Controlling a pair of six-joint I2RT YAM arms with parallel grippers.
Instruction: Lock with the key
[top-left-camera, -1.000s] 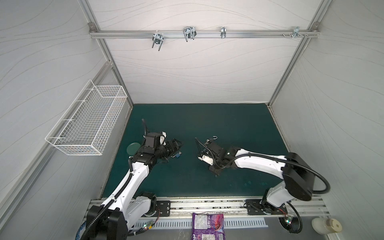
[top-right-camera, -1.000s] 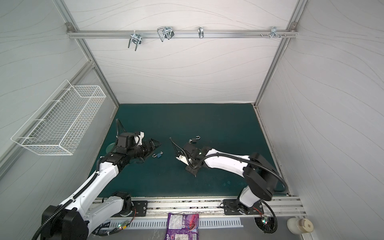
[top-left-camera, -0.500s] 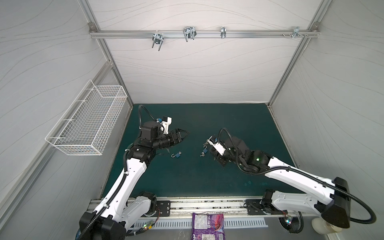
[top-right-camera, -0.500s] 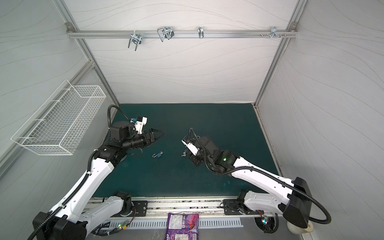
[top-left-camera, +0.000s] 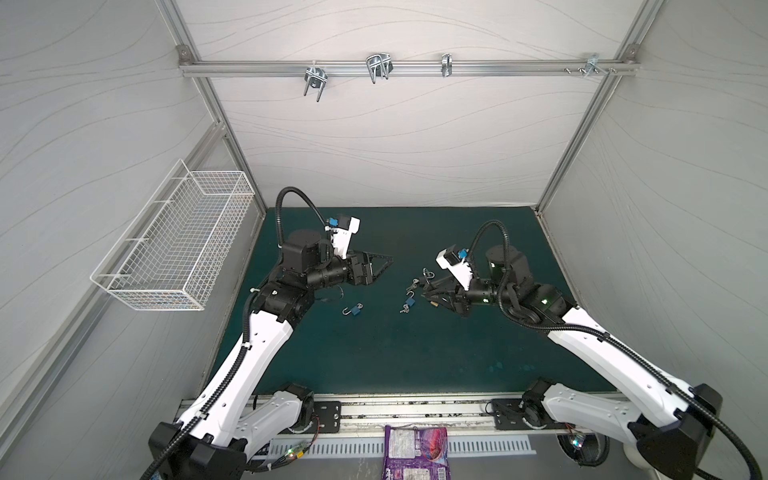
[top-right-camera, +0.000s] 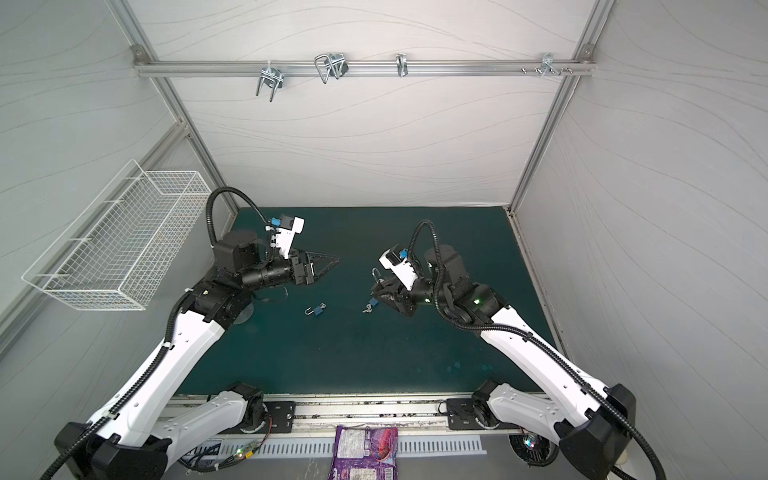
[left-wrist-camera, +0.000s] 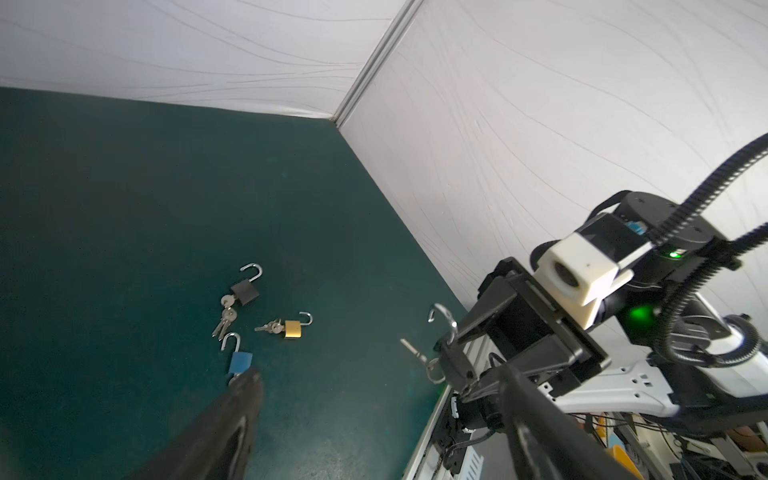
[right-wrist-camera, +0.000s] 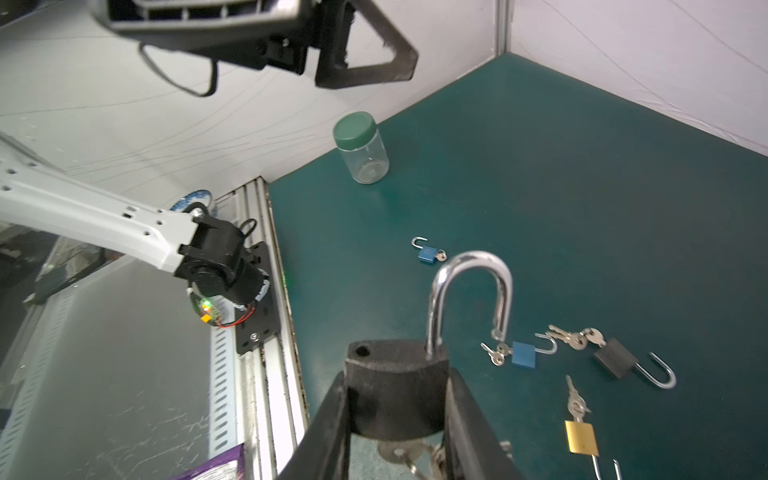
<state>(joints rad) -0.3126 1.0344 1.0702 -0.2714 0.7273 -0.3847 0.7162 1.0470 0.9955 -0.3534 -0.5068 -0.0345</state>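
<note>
Hanging on the left wall, a white wire basket (top-left-camera: 174, 245) sits above the dark green surface (top-left-camera: 374, 357). Beside it the left claw (top-left-camera: 383, 269) hovers clear of the surface. It is wide open with nothing in it, and in the left wrist view its dark fingers (left-wrist-camera: 237, 407) stand far apart. A clear jar with a green lid (right-wrist-camera: 360, 147) stands upright on the left side of the surface, near the wall.

Between the two claws a blue padlock (top-left-camera: 354, 311) lies alone, shackle open, with a key at its body. Further right three more lie close together, each with an open shackle and keys attached: a second blue padlock (left-wrist-camera: 240, 361), a second black padlock (left-wrist-camera: 245, 291) and a gold padlock (left-wrist-camera: 293, 329).

Rightmost, the right claw (right-wrist-camera: 397, 409) is closed on the body of a black padlock (right-wrist-camera: 395, 386) and holds it above the surface. Its silver shackle (right-wrist-camera: 469, 270) is swung open, the free end out of its hole. A bunch of keys (right-wrist-camera: 395, 452) hangs under the body.
</note>
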